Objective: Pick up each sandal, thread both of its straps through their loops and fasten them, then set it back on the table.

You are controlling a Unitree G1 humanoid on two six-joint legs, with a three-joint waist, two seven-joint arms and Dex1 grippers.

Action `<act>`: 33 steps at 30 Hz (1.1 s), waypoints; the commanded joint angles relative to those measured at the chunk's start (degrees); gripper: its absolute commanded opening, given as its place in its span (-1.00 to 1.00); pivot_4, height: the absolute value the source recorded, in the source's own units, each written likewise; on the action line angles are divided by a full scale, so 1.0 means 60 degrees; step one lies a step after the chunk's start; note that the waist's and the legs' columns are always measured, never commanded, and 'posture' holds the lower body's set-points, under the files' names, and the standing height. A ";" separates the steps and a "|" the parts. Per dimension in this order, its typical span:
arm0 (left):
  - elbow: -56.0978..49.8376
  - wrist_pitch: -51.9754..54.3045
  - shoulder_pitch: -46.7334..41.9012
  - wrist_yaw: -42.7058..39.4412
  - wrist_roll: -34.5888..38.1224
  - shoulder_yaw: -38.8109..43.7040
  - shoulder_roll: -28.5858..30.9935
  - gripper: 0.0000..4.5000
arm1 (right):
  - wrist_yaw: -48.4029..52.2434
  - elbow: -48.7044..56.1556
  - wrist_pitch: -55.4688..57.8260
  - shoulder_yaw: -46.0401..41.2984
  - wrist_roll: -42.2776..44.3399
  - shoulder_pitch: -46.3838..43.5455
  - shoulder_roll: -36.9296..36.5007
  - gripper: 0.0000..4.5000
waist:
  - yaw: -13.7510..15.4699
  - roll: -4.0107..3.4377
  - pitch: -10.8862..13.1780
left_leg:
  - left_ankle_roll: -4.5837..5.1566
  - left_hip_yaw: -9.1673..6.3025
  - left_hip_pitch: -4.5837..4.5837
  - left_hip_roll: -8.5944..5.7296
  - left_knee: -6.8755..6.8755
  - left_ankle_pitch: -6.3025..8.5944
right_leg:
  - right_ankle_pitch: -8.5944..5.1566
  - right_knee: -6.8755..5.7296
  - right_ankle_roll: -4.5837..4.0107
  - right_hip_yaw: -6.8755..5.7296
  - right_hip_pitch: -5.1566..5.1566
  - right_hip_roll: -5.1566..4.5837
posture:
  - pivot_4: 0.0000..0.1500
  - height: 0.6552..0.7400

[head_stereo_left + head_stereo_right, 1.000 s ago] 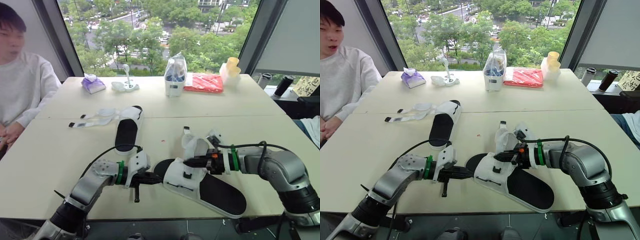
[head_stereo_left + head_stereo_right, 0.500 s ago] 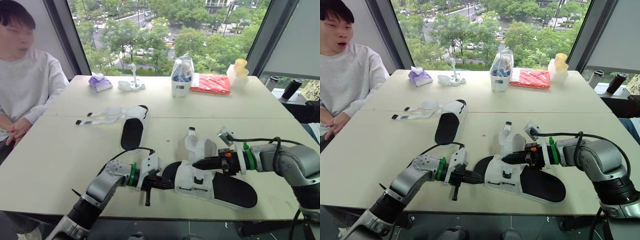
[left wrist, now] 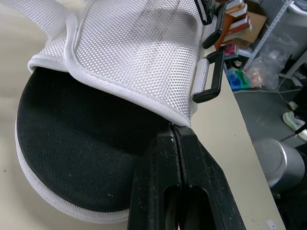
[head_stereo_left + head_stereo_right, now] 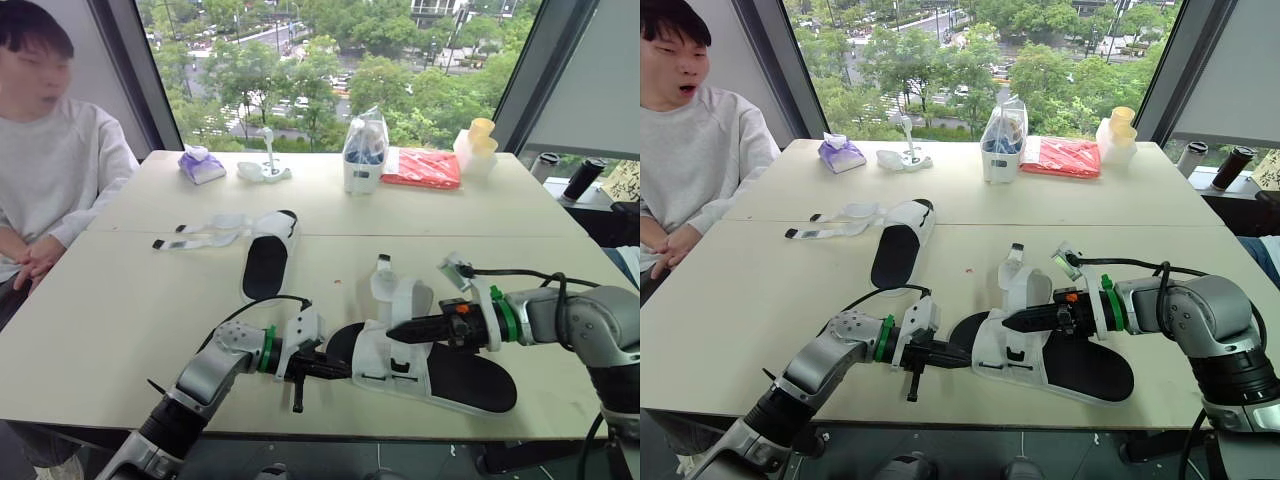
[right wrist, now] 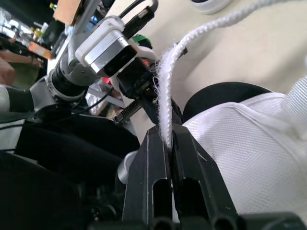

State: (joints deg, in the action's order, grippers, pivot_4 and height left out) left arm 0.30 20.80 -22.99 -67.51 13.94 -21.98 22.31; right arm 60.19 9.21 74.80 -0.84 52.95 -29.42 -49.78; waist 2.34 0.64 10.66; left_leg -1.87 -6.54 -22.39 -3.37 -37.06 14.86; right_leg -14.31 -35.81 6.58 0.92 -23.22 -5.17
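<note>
Two sandals on the counter (image 4: 120,300). The far sandal (image 4: 265,262) lies left of centre, straps splayed out to its left. The near sandal (image 4: 440,365) sits by the near edge. The left pincer (image 4: 345,367) is clamped on its white mesh rim at the left end, and the right pincer (image 4: 392,331) is pinched tight on its strap (image 5: 165,96).

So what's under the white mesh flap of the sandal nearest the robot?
The sandal's black footbed runs under the mesh flap; the left end effector pinches the flap's edge. Anything deeper is covered.
</note>
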 commanded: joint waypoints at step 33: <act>0.0274 0.0240 0.0315 0.0223 -0.0260 -0.0559 -0.0040 -1.00 | 0.0512 0.1541 -0.1396 0.0675 -0.0935 0.0971 -0.0852 -0.98 | -0.0027 -0.0003 -0.0002 | 0.0008 0.0005 0.0000 0.0006 0.0004 0.0007 | 0.0001 0.0011 0.0004 -0.0002 -0.0003 0.0002 | 1.00 1.00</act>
State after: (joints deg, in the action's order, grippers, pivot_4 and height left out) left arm -0.03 20.75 -22.72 -65.94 14.00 -22.30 21.80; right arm 63.30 16.09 65.96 3.94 46.36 -23.14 -54.26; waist 2.17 0.62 10.64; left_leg -1.82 -6.51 -22.39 -3.33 -37.03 14.91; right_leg -14.31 -35.74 6.61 0.91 -23.23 -5.15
